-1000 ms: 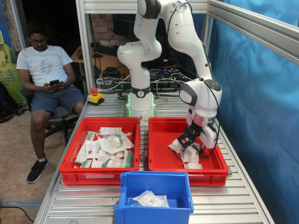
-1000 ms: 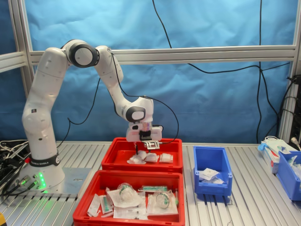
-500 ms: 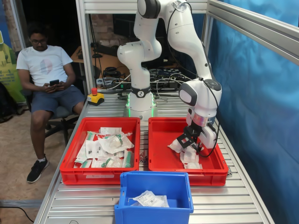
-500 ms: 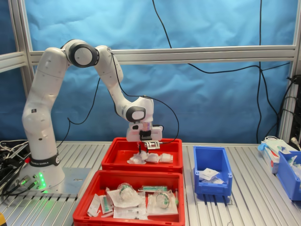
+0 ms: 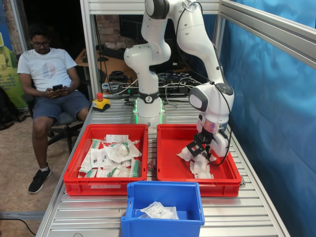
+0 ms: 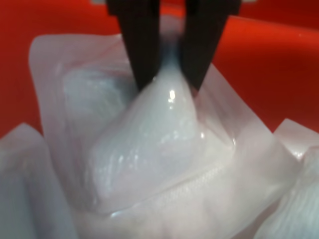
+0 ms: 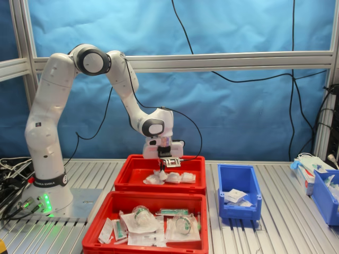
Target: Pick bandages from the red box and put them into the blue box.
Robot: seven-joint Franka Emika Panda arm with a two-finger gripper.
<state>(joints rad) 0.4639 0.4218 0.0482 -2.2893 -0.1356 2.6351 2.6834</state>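
The red box shows in both exterior views (image 5: pixel 197 186) (image 7: pixel 159 188) and holds several bandages, puffy white pads in clear wrappers (image 5: pixel 201 168) (image 7: pixel 183 178). My gripper (image 5: pixel 200 152) (image 7: pixel 163 170) (image 6: pixel 172 64) is down inside this box. In the wrist view its two black fingers (image 6: pixel 142 45) are shut on the raised top of one bandage (image 6: pixel 149 154), which rests among other pads over the red floor (image 6: pixel 279 74). The blue box (image 5: pixel 165 185) (image 7: pixel 238 210) stands beside the red box and holds a white packet (image 5: pixel 159 211).
A twin red crate (image 5: pixel 103 187) (image 7: pixel 145 195) holds green-marked packets and rolls. The arm's base (image 5: pixel 148 106) stands behind the crates. A yellow stop button (image 5: pixel 100 102) sits by it. A seated person (image 5: pixel 49 74) is off the table. Another blue bin (image 7: pixel 326 196) stands at the second exterior view's right.
The gripper has shifted slightly within the red box, staying at about the same height, and the pads under it have moved a little. Its fingers have closed; everything else is as before.
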